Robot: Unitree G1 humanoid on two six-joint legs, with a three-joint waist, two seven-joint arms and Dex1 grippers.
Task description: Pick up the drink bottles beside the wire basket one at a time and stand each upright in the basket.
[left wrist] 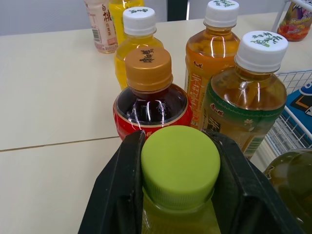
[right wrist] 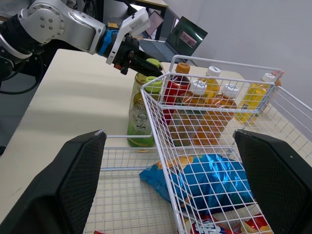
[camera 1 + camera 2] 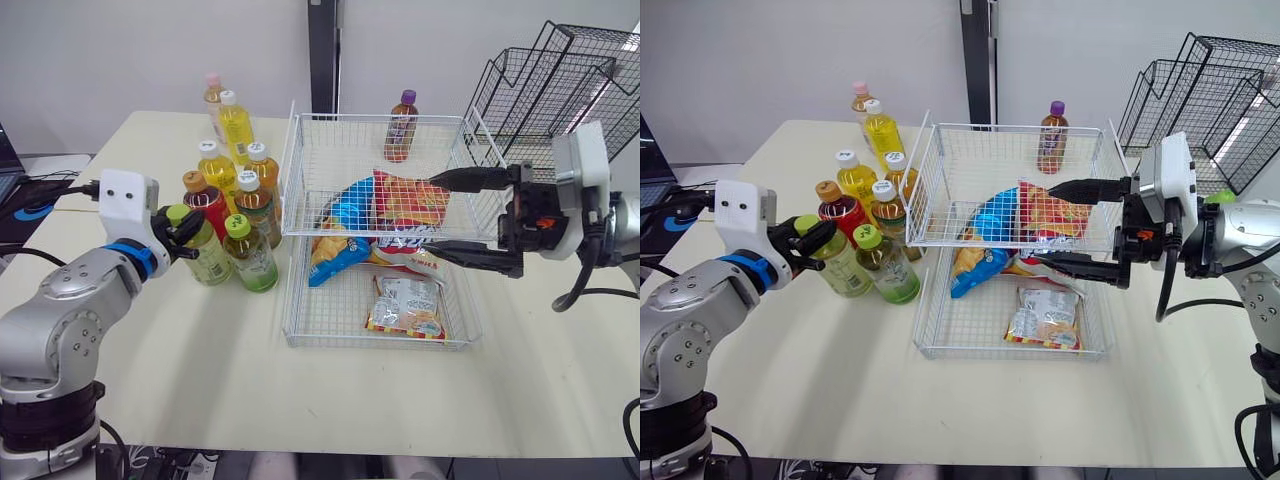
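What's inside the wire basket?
Snack bags: a blue bag, a red bag and a pale packet nearer the front. The purple-capped bottle stands behind the basket.

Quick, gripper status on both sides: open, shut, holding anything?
Left gripper: shut on the green-capped bottle, at its cap.
Right gripper: open wide, holding nothing, at the wire basket.
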